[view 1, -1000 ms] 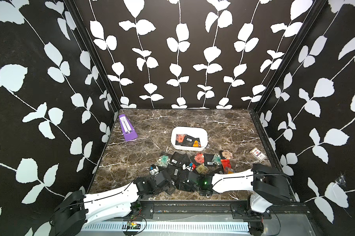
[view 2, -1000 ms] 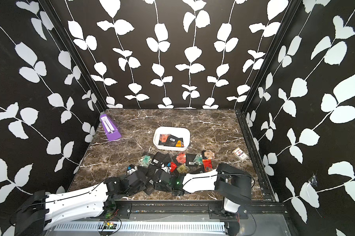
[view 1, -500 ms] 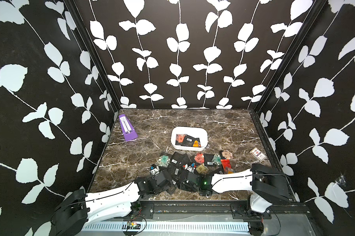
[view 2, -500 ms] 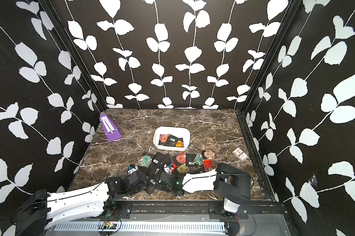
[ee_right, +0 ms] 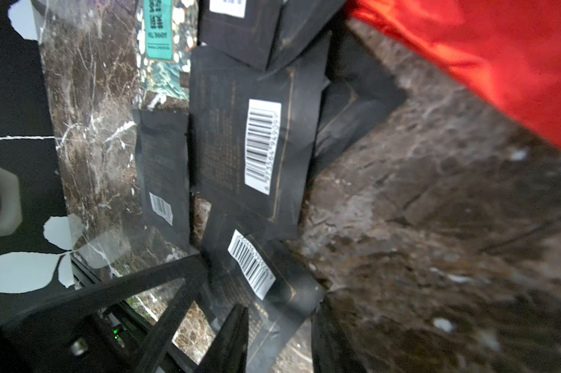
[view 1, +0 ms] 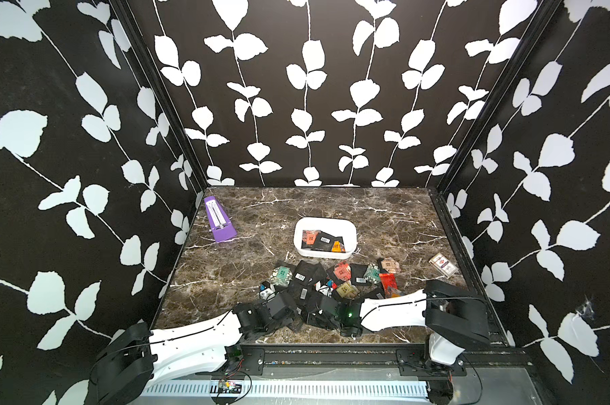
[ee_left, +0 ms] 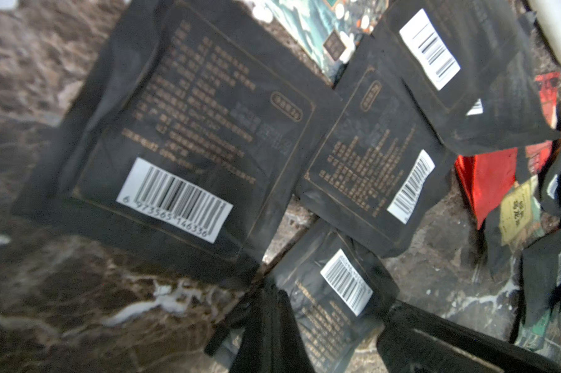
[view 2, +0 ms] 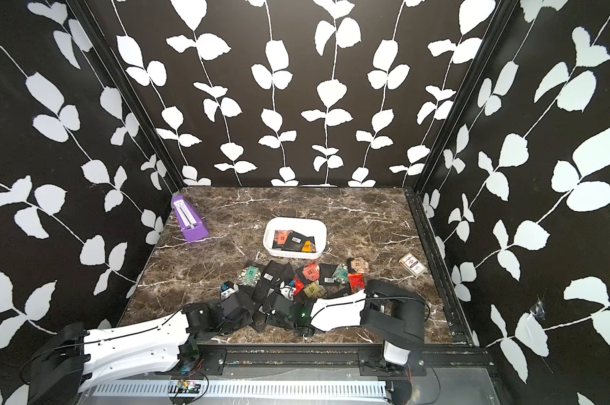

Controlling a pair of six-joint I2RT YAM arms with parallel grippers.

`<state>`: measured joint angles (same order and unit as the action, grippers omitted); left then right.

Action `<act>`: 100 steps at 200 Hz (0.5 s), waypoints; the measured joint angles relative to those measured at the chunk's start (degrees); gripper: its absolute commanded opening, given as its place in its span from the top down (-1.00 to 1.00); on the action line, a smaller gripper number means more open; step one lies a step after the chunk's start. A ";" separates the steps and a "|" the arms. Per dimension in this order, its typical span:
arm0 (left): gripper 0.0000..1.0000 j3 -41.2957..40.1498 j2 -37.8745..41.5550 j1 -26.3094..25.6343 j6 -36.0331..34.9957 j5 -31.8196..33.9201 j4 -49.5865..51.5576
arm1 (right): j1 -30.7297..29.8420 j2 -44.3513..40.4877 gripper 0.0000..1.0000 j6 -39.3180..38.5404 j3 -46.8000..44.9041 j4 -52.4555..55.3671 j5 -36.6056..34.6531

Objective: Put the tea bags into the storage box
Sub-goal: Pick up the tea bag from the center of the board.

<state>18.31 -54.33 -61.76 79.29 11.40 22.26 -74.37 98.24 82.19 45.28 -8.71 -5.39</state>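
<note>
Storage box (view 1: 317, 253) (view 2: 289, 254): white tub, mid of marble table (view 1: 244, 266), a few sachets already inside, much room left. Tea bags (view 1: 341, 271): most in loose overlapping pile just in front of box, toward robot; mostly black, some red, green, salmon. Left gripper (view 1: 293, 319) & right gripper (view 1: 309, 315): both low at near edge of pile, very close to each other. Left fingers (ee_left: 266, 323): closed together, at corner of black sachet (ee_left: 334, 300); real pinch on it or not, cannot tell. Right fingers (ee_right: 237, 339): also over a black sachet (ee_right: 253, 268), same one or not unclear; partly open, not clamped.

Risks, as judgement only:
- Collision of both grippers, because of work on same spot.
- Lift of two sachets at once, or drag of neighbours, because of overlap.
- Slip of thin slick foil out of weak corner grip on way to box.
- Wrong pick of printed card pack (view 1: 443, 265) at right side: less likely, well apart from fingers.

Vs. earlier frames: almost no change. Both arms at same low place, same look of pile & box content, no sachet lifted yet.
</note>
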 measured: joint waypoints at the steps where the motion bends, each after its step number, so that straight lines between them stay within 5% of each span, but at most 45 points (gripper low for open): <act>1: 1.00 0.00 0.00 0.00 0.00 0.00 0.00 | 0.00 0.00 0.32 0.02 0.00 -0.07 0.00; 100: 1.00 -0.02 -0.42 0.09 -0.35 -0.94 -1.42 | 0.28 1.92 0.54 1.36 0.07 -3.67 -0.02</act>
<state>18.28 -54.74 -61.67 78.94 10.46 20.84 -74.08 100.16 83.55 45.34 -12.38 -5.41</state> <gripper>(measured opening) 0.047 0.252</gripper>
